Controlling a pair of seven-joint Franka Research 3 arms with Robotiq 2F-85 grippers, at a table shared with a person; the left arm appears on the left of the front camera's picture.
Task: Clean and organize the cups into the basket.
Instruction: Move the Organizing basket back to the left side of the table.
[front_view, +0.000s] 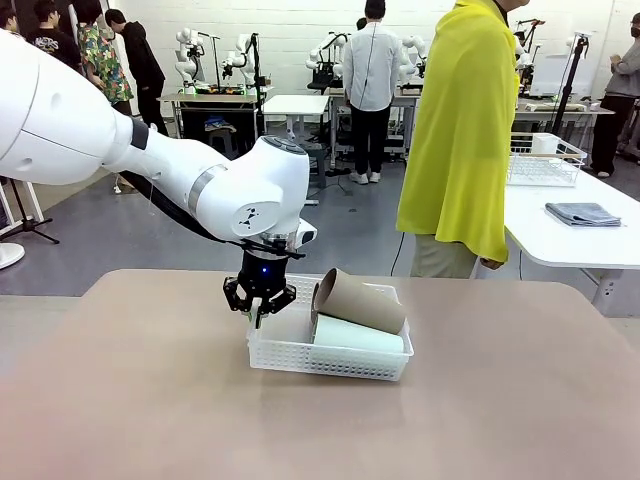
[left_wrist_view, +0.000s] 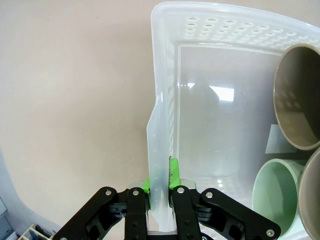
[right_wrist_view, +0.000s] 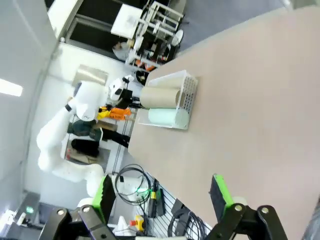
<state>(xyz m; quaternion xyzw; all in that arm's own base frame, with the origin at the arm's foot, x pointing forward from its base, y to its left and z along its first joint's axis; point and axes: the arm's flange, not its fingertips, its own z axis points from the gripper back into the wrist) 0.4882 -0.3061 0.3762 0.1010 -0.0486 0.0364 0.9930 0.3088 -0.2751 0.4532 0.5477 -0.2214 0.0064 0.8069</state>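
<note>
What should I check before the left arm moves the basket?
1. Left hand shut on the basket wall: ok, pads either side of the rim.
2. Cups inside basket: ok, mint cup lies flat, brown cup rests on top.
3. Brown cup secure: not ok, it sits above the rim and may roll.
4. Right hand clear: ok, open, well away from the basket.
5. Person clear of the table: ok, standing at the far side.
</note>
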